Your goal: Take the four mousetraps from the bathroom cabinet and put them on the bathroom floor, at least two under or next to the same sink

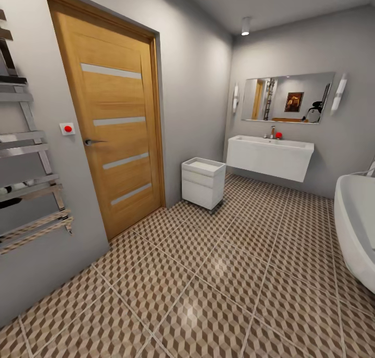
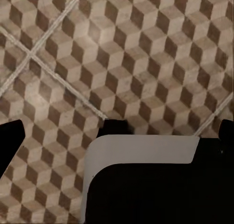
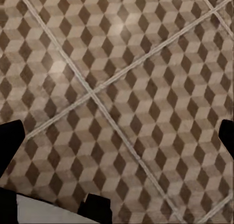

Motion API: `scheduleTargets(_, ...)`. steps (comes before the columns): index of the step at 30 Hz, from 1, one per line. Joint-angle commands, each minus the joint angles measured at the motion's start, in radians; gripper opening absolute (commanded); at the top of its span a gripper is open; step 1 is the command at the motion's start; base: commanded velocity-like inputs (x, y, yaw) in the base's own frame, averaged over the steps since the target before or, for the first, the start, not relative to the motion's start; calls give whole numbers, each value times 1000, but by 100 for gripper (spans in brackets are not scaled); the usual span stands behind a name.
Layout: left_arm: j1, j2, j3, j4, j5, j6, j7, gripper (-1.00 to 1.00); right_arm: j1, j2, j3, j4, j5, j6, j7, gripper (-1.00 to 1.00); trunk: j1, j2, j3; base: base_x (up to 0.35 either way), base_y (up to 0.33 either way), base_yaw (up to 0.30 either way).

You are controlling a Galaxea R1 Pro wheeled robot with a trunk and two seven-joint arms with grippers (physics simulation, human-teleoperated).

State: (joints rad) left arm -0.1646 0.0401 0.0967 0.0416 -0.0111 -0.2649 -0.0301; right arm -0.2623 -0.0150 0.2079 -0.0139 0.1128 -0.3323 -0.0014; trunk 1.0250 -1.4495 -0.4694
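Ahead, bathroom sink (image 1: 270,156); wrist views: bathroom floor (image 3: 117,87), perhaps fingertips

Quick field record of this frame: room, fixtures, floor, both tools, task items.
room: bathroom, grey walls
door: wooden door, shut, on the left wall
sink: white wall-hung bathroom sink on the far wall, mirror above it
drawer unit: small white drawer unit standing between door and sink
bathtub: white bathtub at the right edge
floor: cube-pattern bathroom floor
left tool: fingertips wide apart over tiles, nothing between
right tool: same, open over tiles
mousetraps: none in view
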Motion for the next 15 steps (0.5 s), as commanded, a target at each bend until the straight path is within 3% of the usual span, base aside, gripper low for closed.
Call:
scheduleTargets(1,14,1,8,4,-1,-7,-3,100,23,1,-4,2,11,-2,0,100,0,-1,-1,0,0,0)
scheduleTargets(10,47,-2,11,3,1,-10,-4,100,115,4,-3,5,14,-2,0,100,0,-1,-1,0,0,0)
scheduleTargets(15,48,-2,11,3,2,-10,-4,100,120,3,-4,3,13,-2,0,100,0,-1,-1,0,0,0)
